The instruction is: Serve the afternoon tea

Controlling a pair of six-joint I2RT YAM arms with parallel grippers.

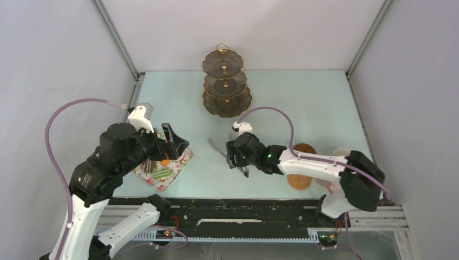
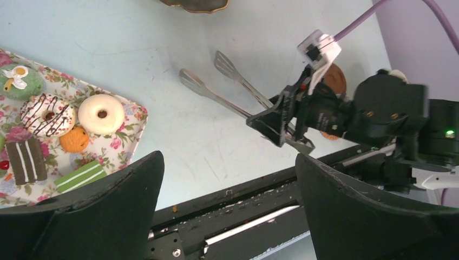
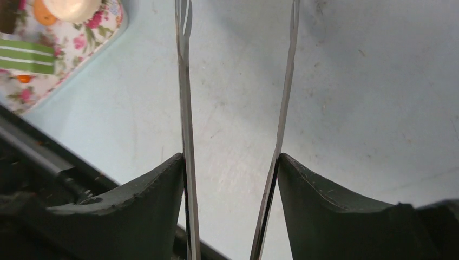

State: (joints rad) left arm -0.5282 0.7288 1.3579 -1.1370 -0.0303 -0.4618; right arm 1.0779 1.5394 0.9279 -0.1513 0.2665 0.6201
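The toy cakes lie on a floral tray (image 2: 127, 143) at the left: a white doughnut (image 2: 101, 114), a chocolate-drizzled doughnut (image 2: 47, 114), a green cake (image 2: 20, 81), an orange piece (image 2: 74, 138), a chocolate piece (image 2: 26, 160) and a green striped piece (image 2: 81, 176). My left gripper (image 1: 174, 142) is open and empty above the tray's right edge. My right gripper (image 1: 234, 157) is shut on the long grey tongs (image 1: 216, 147), its fingers (image 3: 157, 189) pressing both arms (image 3: 184, 81). The tong tips point toward the tray. Two brown coasters (image 1: 304, 149) and a cream cup (image 1: 341, 153) sit at the right.
A three-tier dark stand with gold rims (image 1: 226, 81) stands at the back centre. The black rail along the table's near edge (image 2: 227, 216) lies clear of my left gripper (image 2: 230, 162). The right arm covers part of the cups and the lower coaster (image 1: 299, 181).
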